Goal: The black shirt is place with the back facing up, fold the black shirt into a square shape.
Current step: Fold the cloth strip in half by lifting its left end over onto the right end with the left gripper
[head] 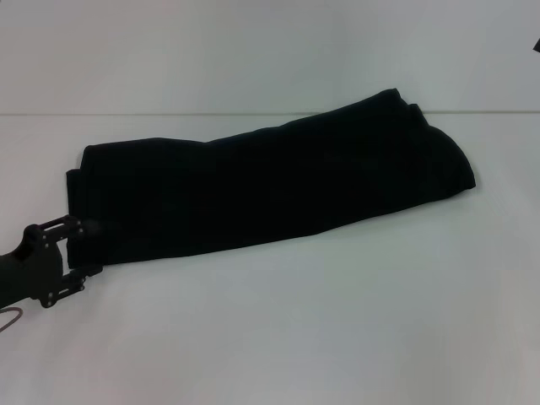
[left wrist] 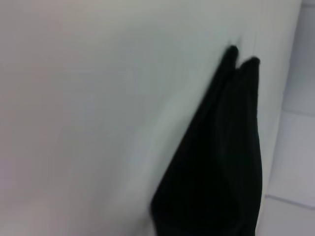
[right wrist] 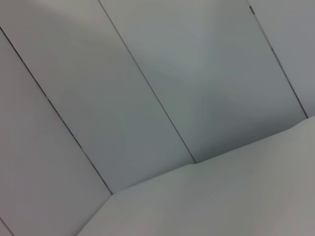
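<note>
Low at the near-left, left tool (head: 84, 246) reaches level, jaws apart, touching the black shirt (head: 278, 181).

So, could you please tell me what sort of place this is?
Probably a lab or test workstation: a bare white table, a pale panelled wall, and only the black shirt, with the left tool at its end.

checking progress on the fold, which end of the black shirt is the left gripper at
The left gripper is at the squarer end of the black shirt, on the robot's left and nearer the robot. The other end is rounded, farther back on the right, with no gripper near it.
</note>
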Robot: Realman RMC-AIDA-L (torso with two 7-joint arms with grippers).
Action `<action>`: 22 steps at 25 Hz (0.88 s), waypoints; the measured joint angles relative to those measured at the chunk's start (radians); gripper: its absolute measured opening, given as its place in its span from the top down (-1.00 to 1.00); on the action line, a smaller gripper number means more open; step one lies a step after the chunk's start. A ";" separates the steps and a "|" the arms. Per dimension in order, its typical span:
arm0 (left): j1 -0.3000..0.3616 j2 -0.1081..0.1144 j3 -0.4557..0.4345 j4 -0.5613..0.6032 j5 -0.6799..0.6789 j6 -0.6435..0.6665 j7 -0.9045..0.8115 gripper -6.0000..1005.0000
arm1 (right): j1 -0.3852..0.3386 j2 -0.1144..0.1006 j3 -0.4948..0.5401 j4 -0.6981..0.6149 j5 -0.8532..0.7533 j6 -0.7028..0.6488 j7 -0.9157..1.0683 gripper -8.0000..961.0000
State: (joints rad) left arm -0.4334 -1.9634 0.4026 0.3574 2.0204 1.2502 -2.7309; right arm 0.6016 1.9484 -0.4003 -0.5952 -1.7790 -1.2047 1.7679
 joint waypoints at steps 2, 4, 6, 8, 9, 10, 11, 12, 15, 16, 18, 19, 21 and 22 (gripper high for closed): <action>-0.007 0.000 0.013 0.002 0.000 -0.002 0.025 -0.36 | 0.000 0.000 0.000 0.000 0.002 0.000 -0.001 -0.58; -0.014 0.001 0.039 0.003 0.000 -0.007 0.031 -0.39 | -0.001 0.000 0.000 0.000 0.004 0.000 -0.001 -0.58; -0.016 0.002 0.054 0.003 0.000 -0.013 0.029 -0.43 | -0.002 0.000 0.000 0.000 0.006 -0.002 -0.001 -0.58; -0.013 0.002 0.055 0.003 -0.001 -0.023 0.016 -0.46 | -0.004 0.000 0.000 0.000 0.008 -0.004 -0.001 -0.58; -0.010 0.001 0.049 0.003 -0.003 -0.026 0.013 -0.48 | -0.005 0.000 0.000 0.000 0.009 -0.005 0.000 -0.58; -0.007 0.000 0.038 0.002 -0.006 -0.029 0.010 -0.50 | -0.006 -0.001 0.000 0.000 0.009 -0.005 0.001 -0.58; -0.004 -0.003 0.026 0.000 -0.008 -0.030 0.009 -0.51 | -0.007 -0.001 0.000 0.000 0.010 -0.006 0.001 -0.58; -0.004 -0.003 0.026 0.000 -0.008 -0.030 0.009 -0.53 | -0.008 -0.001 0.000 0.000 0.010 -0.006 0.002 -0.58; -0.003 -0.017 -0.018 -0.013 -0.010 -0.046 0.001 -0.61 | -0.008 -0.002 0.000 0.000 0.011 -0.006 0.003 -0.58; -0.004 -0.019 -0.018 -0.013 -0.010 -0.050 -0.002 -0.64 | -0.008 -0.002 0.000 0.000 0.011 -0.006 0.003 -0.57; -0.010 -0.024 -0.017 -0.013 -0.008 -0.062 -0.012 -0.71 | -0.008 -0.002 0.000 0.000 0.012 -0.008 0.003 -0.57; -0.012 -0.024 -0.016 -0.013 -0.006 -0.067 -0.016 -0.74 | -0.008 -0.002 0.000 0.000 0.012 -0.009 0.003 -0.57; -0.012 -0.024 -0.015 -0.013 -0.005 -0.072 -0.022 -0.73 | -0.009 -0.002 0.002 0.000 0.012 -0.015 0.004 -0.57; -0.010 -0.026 -0.016 -0.011 -0.006 -0.081 -0.024 -0.73 | -0.010 -0.002 0.004 0.000 0.012 -0.015 0.004 -0.57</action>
State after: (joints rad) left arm -0.4434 -1.9894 0.3863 0.3468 2.0142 1.1687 -2.7550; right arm 0.5921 1.9465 -0.3960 -0.5952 -1.7671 -1.2198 1.7723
